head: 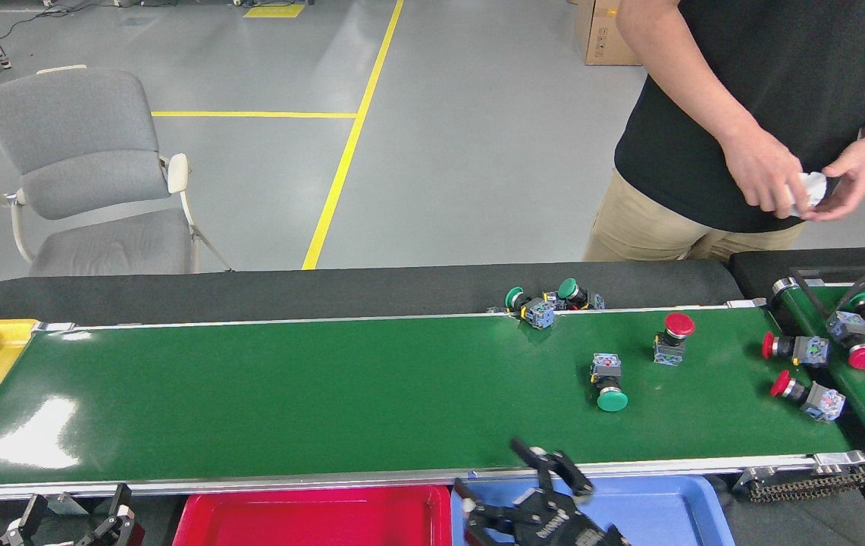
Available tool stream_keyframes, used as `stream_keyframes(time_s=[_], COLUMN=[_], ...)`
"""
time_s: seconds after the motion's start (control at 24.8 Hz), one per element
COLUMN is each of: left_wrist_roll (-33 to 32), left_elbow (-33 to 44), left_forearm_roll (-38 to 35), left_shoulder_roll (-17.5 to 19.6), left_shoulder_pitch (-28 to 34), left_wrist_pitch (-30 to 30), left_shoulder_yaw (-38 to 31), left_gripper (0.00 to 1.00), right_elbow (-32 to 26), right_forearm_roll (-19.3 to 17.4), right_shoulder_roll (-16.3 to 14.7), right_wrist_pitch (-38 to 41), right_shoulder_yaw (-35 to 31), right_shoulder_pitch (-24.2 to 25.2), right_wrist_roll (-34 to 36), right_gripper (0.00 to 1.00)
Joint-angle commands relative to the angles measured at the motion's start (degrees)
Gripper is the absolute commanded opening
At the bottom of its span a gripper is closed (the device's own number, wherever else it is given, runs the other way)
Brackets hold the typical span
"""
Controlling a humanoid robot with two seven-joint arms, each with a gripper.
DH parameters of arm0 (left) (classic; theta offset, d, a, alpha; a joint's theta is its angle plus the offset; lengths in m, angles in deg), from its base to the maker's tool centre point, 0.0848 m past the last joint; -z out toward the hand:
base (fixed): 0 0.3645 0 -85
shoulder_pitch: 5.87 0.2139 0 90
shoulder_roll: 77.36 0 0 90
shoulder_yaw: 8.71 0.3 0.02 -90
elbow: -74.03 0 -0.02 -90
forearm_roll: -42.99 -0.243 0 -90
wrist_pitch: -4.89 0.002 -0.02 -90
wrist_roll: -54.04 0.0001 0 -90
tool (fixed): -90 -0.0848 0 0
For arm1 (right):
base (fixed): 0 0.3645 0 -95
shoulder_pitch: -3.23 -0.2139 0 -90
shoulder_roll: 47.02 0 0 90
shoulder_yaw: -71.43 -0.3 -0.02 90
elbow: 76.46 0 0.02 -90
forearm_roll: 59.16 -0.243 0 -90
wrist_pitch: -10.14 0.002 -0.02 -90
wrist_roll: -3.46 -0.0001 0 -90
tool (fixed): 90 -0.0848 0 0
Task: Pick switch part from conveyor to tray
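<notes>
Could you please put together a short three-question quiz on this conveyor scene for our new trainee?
1. True or false: the right gripper holds a switch part.
2. Which tray lies under the right gripper: A) red, B) blue, C) yellow?
3. What colour is the cap of the switch part lying nearest the middle of the conveyor?

Key:
1. False; its fingers are spread with nothing between them.
2. B, the blue tray.
3. Green.
</notes>
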Motion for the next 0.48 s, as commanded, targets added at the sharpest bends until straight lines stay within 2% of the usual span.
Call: stream_keyframes(time_s=[0.0,0.2,0.36,0.44], left_wrist_roll=[0.13,-0.04,-0.48,-0.48], left_elbow=[0.74,0.83,0.74,0.65], left_forearm_roll=[0.24,0.24,0.24,0.24], left_shoulder_roll=[0.42,0.51,0.51,0.6], left_shoulder_pitch=[-0.02,-0.54,-0.98,-1.07], left_wrist_pitch=[-1.13,-1.13,-1.13,-1.13], left_shoulder_yaw=[-0.31,0.57,0.74,0.74], left_gripper=[1.0,1.0,1.0,1.0], right_elbow=[-2.33,-2.51,0.66,4.61], right_forearm_roll=[-0.19,1.13,5.35,6.58], right_shoulder_roll=[0.36,0.01,0.8,1.24], right_wrist_pitch=[-6.65,-14.73,-15.0,-16.93], right_shoulder_yaw=[-1.5,-1.06,2.9,5.62], right_shoulder_pitch=[1.4,-0.53,-8.53,-13.36], right_wrist_roll=[4.33,4.59,-1.21,-2.35], right_gripper=[0.99,0.99,0.99,0.99])
